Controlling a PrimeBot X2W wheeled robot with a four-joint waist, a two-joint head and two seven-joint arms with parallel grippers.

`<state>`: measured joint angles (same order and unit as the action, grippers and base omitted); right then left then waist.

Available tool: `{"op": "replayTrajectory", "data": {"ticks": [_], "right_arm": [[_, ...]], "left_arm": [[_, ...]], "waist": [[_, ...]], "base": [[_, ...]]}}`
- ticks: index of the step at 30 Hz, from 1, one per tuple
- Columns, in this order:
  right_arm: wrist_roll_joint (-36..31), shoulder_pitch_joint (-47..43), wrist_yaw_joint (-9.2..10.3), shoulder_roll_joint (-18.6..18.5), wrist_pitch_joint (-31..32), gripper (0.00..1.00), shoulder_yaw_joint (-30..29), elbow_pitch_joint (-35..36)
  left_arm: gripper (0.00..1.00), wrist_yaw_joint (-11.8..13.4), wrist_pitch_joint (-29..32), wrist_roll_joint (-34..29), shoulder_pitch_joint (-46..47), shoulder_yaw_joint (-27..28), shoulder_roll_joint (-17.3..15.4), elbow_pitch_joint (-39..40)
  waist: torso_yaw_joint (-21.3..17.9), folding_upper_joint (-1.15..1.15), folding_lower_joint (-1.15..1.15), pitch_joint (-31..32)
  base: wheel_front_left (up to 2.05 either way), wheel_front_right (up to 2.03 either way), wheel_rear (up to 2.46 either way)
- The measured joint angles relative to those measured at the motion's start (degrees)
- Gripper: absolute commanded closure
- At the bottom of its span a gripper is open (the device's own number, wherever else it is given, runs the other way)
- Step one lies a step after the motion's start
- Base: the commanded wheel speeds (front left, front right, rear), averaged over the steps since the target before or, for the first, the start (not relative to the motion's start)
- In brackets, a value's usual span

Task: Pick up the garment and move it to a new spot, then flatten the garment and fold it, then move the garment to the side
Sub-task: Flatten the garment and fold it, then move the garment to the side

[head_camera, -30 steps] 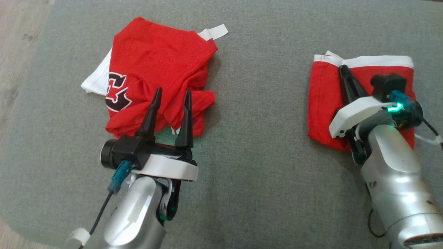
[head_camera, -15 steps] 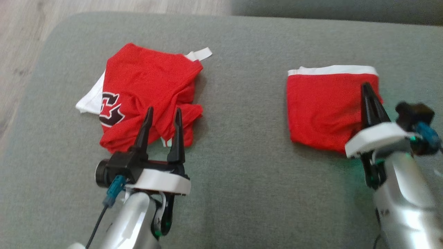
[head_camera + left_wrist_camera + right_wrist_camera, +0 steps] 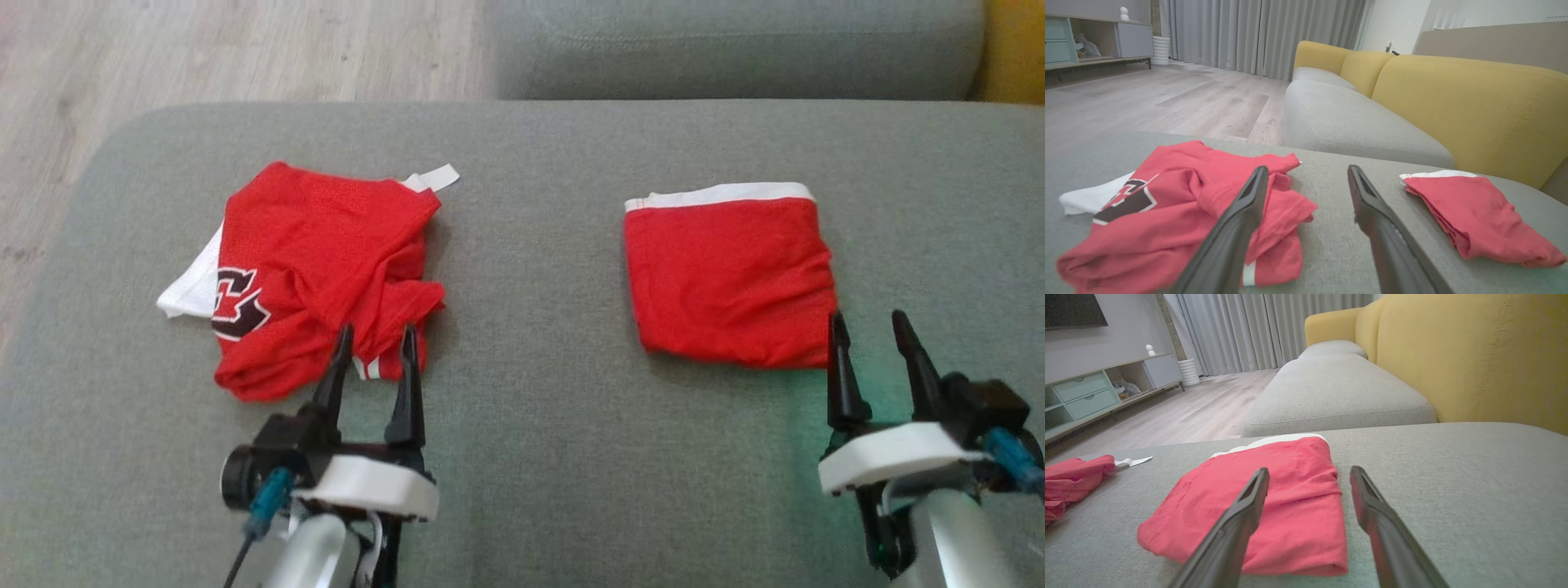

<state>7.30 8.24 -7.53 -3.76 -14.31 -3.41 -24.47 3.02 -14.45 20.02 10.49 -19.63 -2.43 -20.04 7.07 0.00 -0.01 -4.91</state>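
Observation:
A folded red garment (image 3: 729,278) with a white band along its far edge lies flat on the grey cushion (image 3: 539,425), on the right. Just short of its near right corner, my right gripper (image 3: 869,328) stands open and empty; the right wrist view has that same folded garment (image 3: 1274,510) straight ahead of the fingers. On the left lies a crumpled red jersey (image 3: 314,273) with a dark emblem and white trim. My left gripper (image 3: 377,341) is open, its tips at the jersey's near edge, holding nothing. The left wrist view takes in the jersey (image 3: 1167,212) and the folded garment (image 3: 1474,216).
A second grey seat cushion (image 3: 735,49) lies beyond the one with the clothes, with a yellow backrest (image 3: 1474,110) to the right. Wooden floor (image 3: 204,57) lies past the cushion's left and far edges. A low cabinet (image 3: 1098,392) stands against the far wall.
My right gripper has let go of the folded garment, opened, and drawn back off it to its near right corner. The head camera has tilted up, bringing more of the room into view.

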Motion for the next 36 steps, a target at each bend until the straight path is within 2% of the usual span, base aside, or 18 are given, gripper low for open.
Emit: {"op": "replayTrajectory", "data": {"ticks": [8, 15, 18, 23, 27, 32, 35, 36], "right_arm": [[-0.34, -2.11, 0.0, 0.89, 0.21, 0.0, -0.05, 2.14], [-1.72, -1.37, 0.0, 1.02, 2.16, 0.0, -1.27, 3.9], [-2.88, 1.54, 0.0, 1.07, 3.77, 0.0, -3.01, 3.3], [-4.3, 9.67, 0.0, 1.04, 8.35, 0.0, -7.3, -1.76], [-4.31, 15.41, 0.0, 0.63, 12.46, 0.0, -10.24, -9.76], [-4.42, 19.33, 0.0, -1.04, 13.76, 0.0, -10.82, -16.66], [-4.13, 21.65, 0.0, -2.47, 13.84, 0.0, -8.89, -19.69], [-3.6, 22.22, 0.0, -2.92, 13.92, 0.29, -8.22, -20.56]], "left_arm": [[0.0, -0.02, 0.0, 0.04, -1.42, -0.51, -0.03, -1.02], [0.0, -0.01, 0.0, 0.09, 0.4, -1.68, -0.04, -1.0], [0.0, -0.01, 0.0, 0.1, 2.38, -2.31, -0.03, -0.56], [0.0, 0.0, 0.0, 0.69, 4.18, -3.36, -0.01, -0.22], [0.0, 0.29, 0.0, 0.96, 5.3, -4.44, -0.01, -0.15], [0.0, 0.53, 0.0, 1.3, 5.98, -4.68, 0.0, -0.09], [0.0, 0.54, 0.0, 1.29, 5.99, -4.67, 0.0, -0.1], [0.0, 0.54, 0.0, 1.27, 5.99, -4.66, 0.0, -0.1]], "waist": [[-0.34, 0.0, 0.0, 0.41], [0.62, 0.0, 0.01, -2.45], [1.0, 0.0, 0.01, -4.37], [2.02, 0.0, 0.02, -7.43], [3.54, 0.0, 0.02, -9.51], [4.73, 0.0, 0.01, -10.74], [5.02, 0.0, 0.01, -11.11], [5.02, 0.0, 0.01, -11.16]], "base": [[0.0, 0.0, 0.0], [0.0, 0.0, 0.0], [0.0, 0.0, 0.0], [0.0, 0.0, 0.0], [0.0, 0.0, 0.0], [0.0, 0.0, 0.0], [0.0, 0.0, 0.0], [0.0, 0.0, 0.0]]}}
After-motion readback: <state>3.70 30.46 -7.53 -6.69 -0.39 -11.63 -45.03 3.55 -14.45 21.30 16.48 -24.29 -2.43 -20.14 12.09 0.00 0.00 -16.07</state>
